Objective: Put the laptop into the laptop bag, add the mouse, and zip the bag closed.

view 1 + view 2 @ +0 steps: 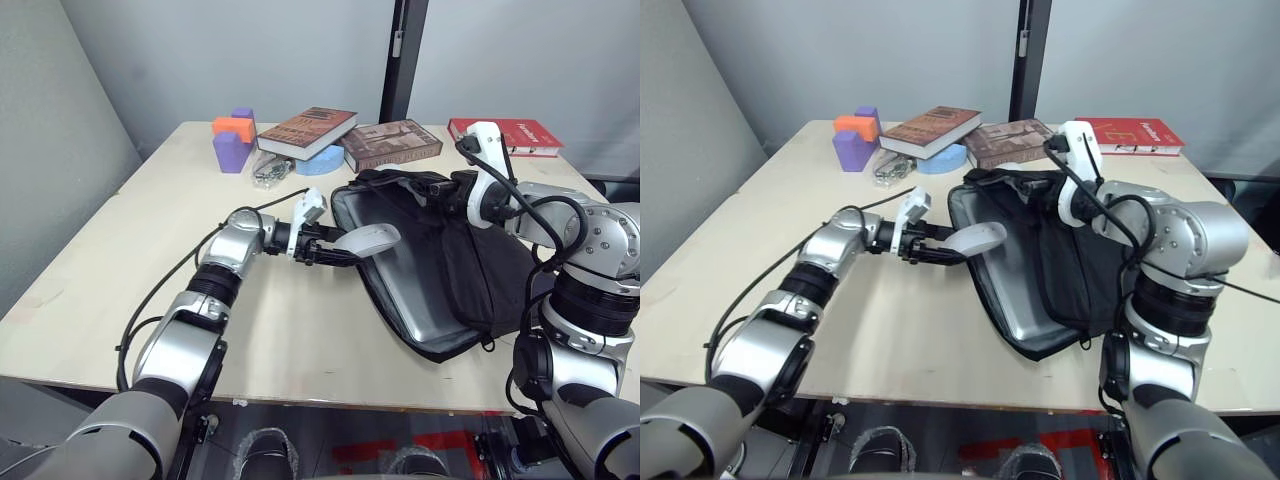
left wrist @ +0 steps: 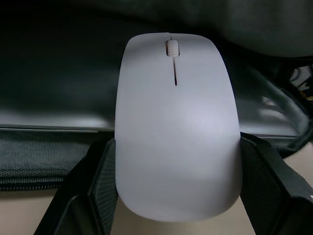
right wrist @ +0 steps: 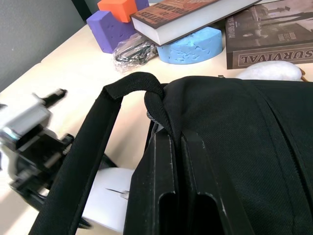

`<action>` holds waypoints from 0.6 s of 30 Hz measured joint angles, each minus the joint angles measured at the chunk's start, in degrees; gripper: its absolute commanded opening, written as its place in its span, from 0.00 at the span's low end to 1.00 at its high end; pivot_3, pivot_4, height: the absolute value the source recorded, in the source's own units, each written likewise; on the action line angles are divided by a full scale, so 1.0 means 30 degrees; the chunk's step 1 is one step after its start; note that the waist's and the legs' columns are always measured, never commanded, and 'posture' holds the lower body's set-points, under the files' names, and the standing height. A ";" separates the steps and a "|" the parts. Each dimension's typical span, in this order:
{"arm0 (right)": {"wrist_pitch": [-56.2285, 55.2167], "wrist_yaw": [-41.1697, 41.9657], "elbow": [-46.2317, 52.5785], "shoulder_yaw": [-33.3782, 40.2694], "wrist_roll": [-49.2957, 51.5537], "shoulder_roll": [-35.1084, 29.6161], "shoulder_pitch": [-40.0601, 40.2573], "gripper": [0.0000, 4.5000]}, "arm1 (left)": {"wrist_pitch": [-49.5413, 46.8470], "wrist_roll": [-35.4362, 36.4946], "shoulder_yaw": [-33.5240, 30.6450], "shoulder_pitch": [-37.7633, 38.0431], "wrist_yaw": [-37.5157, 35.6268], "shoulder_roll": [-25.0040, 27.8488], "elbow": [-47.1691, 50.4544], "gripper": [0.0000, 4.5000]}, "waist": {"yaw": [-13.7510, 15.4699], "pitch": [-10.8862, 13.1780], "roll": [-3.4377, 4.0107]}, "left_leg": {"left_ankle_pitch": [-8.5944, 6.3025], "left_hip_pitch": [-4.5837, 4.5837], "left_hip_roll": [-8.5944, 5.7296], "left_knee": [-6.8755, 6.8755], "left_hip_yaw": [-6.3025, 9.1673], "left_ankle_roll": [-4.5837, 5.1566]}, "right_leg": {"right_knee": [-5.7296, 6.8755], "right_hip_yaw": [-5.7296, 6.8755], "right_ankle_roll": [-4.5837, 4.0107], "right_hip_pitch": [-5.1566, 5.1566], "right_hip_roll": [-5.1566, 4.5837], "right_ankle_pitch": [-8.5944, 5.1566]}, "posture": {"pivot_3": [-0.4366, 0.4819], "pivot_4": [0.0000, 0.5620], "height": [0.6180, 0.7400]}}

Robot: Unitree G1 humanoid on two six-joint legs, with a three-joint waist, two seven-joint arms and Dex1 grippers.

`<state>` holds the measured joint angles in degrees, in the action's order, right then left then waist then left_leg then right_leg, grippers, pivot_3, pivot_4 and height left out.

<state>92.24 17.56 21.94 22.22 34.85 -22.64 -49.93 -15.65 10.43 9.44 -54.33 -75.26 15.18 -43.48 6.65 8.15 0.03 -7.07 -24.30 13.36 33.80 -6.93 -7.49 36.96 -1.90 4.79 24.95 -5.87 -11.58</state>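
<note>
While left pincer (image 1: pixel 338 252) grips mouse (image 1: pixel 366 239), book (image 3: pixel 274 36) reads "SURVIVAL"

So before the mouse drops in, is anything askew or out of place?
Nothing damaged or spilled. The laptop bag lies skewed on the table, its corner short of the near edge, laptop inside.

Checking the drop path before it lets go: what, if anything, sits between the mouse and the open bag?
Nothing visible. The left gripper holds the mouse over the laptop bag opening, above the laptop, while the right gripper lifts the flap.
</note>
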 measured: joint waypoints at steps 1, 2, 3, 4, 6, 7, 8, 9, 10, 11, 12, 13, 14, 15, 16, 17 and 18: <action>0.0000 -0.0146 0.0001 0.0016 0.0066 0.0004 0.0005 0.00 | 0.0383 -0.0169 0.0000 -0.0141 0.0527 -0.0306 -0.0504 0.61 | 0.0036 0.0000 0.0000 | 0.0001 0.0000 0.0000 0.0001 -0.0001 0.0001 | 0.0001 -0.0001 0.0001 -0.0001 0.0000 0.0001 | 0.48 0.27 0.92; 0.0000 -0.0248 0.0002 0.0026 0.0103 0.0023 0.0011 0.00 | 0.0725 -0.0434 0.0009 -0.0237 0.0974 -0.0594 -0.0824 0.61 | 0.0082 0.0000 0.0000 | 0.0001 0.0000 -0.0001 0.0003 0.0001 0.0002 | -0.0001 -0.0002 0.0003 -0.0004 0.0000 0.0002 | 0.48 0.27 0.92; 0.0000 -0.0355 0.0002 0.0034 0.0149 0.0036 0.0017 0.00 | 0.1175 -0.0654 0.0010 -0.0329 0.1523 -0.0956 -0.1244 0.61 | 0.0128 0.0000 0.0000 | 0.0001 0.0000 -0.0002 0.0006 -0.0001 0.0003 | -0.0001 -0.0004 0.0004 -0.0006 -0.0001 0.0003 | 0.48 0.27 0.92; 0.0000 -0.0453 0.0003 0.0034 0.0211 0.0080 0.0017 0.00 | 0.1429 -0.0763 0.0028 -0.0355 0.1916 -0.1219 -0.1455 0.61 | 0.0149 0.0000 0.0000 | 0.0001 0.0000 -0.0003 0.0006 0.0000 0.0003 | -0.0001 -0.0005 0.0005 -0.0007 -0.0001 0.0004 | 0.48 0.27 0.92; 0.0000 -0.0648 0.0003 0.0065 0.0298 0.0167 0.0029 0.00 | 0.2062 -0.0905 -0.0009 -0.0546 0.3001 -0.1915 -0.2183 0.61 | 0.0199 0.0001 -0.0001 | 0.0001 0.0000 -0.0003 0.0007 0.0000 0.0003 | 0.0001 -0.0004 0.0007 -0.0005 -0.0002 0.0004 | 0.48 0.27 0.92; 0.0000 -0.0786 0.0005 0.0073 0.0375 0.0214 0.0038 0.00 | 0.2401 -0.0965 -0.0120 -0.0658 0.3648 -0.2379 -0.2533 0.61 | 0.0231 0.0001 -0.0001 | 0.0001 -0.0001 -0.0003 0.0007 0.0002 0.0004 | 0.0000 -0.0005 0.0007 -0.0005 -0.0002 0.0004 | 0.48 0.27 0.92; 0.0000 -0.0878 0.0006 0.0098 0.0423 0.0252 0.0039 0.00 | 0.2528 -0.0961 -0.0197 -0.0733 0.3875 -0.2648 -0.2726 0.61 | 0.0242 0.0001 -0.0001 | 0.0001 -0.0001 -0.0004 0.0007 0.0000 0.0004 | -0.0001 -0.0005 0.0007 -0.0005 -0.0002 0.0005 | 0.48 0.27 0.92; 0.0000 -0.1017 0.0011 0.0128 0.0494 0.0350 0.0039 0.00 | 0.2697 -0.0953 -0.0240 -0.0769 0.4047 -0.2997 -0.2831 0.61 | 0.0245 0.0001 -0.0001 | 0.0001 -0.0001 -0.0003 0.0007 -0.0001 0.0004 | -0.0002 -0.0005 0.0008 -0.0004 -0.0002 0.0004 | 0.48 0.27 0.92; 0.0000 -0.1065 0.0011 0.0143 0.0535 0.0377 0.0039 0.00 | 0.2730 -0.0943 -0.0253 -0.0769 0.4062 -0.3139 -0.2834 0.61 | 0.0245 0.0001 -0.0001 | 0.0001 -0.0001 -0.0003 0.0006 -0.0002 0.0004 | -0.0003 -0.0005 0.0007 -0.0002 -0.0002 0.0005 | 0.48 0.27 0.92; 0.0000 -0.1197 0.0012 0.0152 0.0632 0.0382 0.0039 0.00 | 0.2818 -0.0943 -0.0257 -0.0767 0.4071 -0.3451 -0.2863 0.61 | 0.0248 0.0001 -0.0001 | 0.0001 -0.0001 -0.0003 0.0005 -0.0001 0.0004 | -0.0002 -0.0004 0.0007 -0.0002 -0.0002 0.0004 | 0.48 0.27 0.92; 0.0000 -0.1292 0.0013 0.0152 0.0670 0.0382 0.0039 0.00 | 0.2895 -0.0945 -0.0262 -0.0766 0.4099 -0.3635 -0.2907 0.61 | 0.0252 0.0001 -0.0001 | 0.0001 0.0000 -0.0003 0.0005 -0.0001 0.0005 | -0.0002 -0.0005 0.0007 -0.0002 -0.0002 0.0004 | 0.48 0.27 0.92; 0.0000 -0.1372 0.0013 0.0151 0.0712 0.0382 0.0039 0.00 | 0.2974 -0.0948 -0.0265 -0.0765 0.4119 -0.3815 -0.2971 0.61 | 0.0260 0.0001 -0.0001 | 0.0001 0.0000 -0.0003 0.0006 -0.0001 0.0005 | -0.0002 -0.0005 0.0007 -0.0004 -0.0002 0.0004 | 0.48 0.27 0.92; 0.0000 -0.1440 0.0013 0.0152 0.0759 0.0382 0.0039 0.00 | 0.3058 -0.0948 -0.0268 -0.0764 0.4142 -0.3923 -0.3058 0.61 | 0.0266 0.0001 -0.0001 | 0.0001 0.0000 -0.0003 0.0006 -0.0002 0.0006 | -0.0003 -0.0006 0.0007 -0.0004 -0.0002 0.0005 | 0.48 0.27 0.92; 0.0000 -0.1483 0.0012 0.0152 0.0792 0.0381 0.0039 0.00 | 0.3118 -0.0959 -0.0268 -0.0764 0.4178 -0.4021 -0.3127 0.61 | 0.0268 0.0001 -0.0001 | 0.0001 0.0001 -0.0003 0.0007 -0.0002 0.0006 | -0.0002 -0.0007 0.0007 -0.0005 -0.0003 0.0005 | 0.48 0.27 0.92; 0.0000 -0.1596 0.0012 0.0152 0.0852 0.0382 0.0039 0.00 | 0.3289 -0.1016 -0.0262 -0.0751 0.4368 -0.4300 -0.3279 0.61 | 0.0297 0.0001 -0.0001 | 0.0001 0.0003 -0.0003 0.0007 -0.0001 0.0006 | -0.0001 -0.0009 0.0007 -0.0006 -0.0003 0.0004 | 0.48 0.27 0.92; 0.0000 -0.1713 0.0012 0.0152 0.0967 0.0386 0.0040 0.00 | 0.3489 -0.1165 -0.0255 -0.0749 0.4504 -0.4557 -0.3366 0.61 | 0.0309 0.0001 -0.0001 | 0.0001 0.0002 -0.0003 0.0007 -0.0002 0.0006 | -0.0001 -0.0008 0.0007 -0.0005 -0.0003 0.0004 | 0.48 0.27 0.92; 0.0000 -0.1808 0.0012 0.0153 0.1028 0.0388 0.0041 0.00 | 0.3793 -0.1244 -0.0261 -0.0750 0.4775 -0.4914 -0.3566 0.61 | 0.0318 0.0001 -0.0001 | 0.0000 0.0003 -0.0003 0.0007 -0.0003 0.0007 | -0.0005 -0.0010 0.0007 -0.0007 -0.0003 0.0004 | 0.48 0.27 0.92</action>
<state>92.24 12.13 21.97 22.68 37.94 -21.47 -49.81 -4.27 6.70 8.65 -56.58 -60.93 0.43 -54.18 7.61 8.15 0.03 -7.07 -24.29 13.35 33.82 -6.94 -7.47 36.94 -1.93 4.81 24.93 -5.88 -11.57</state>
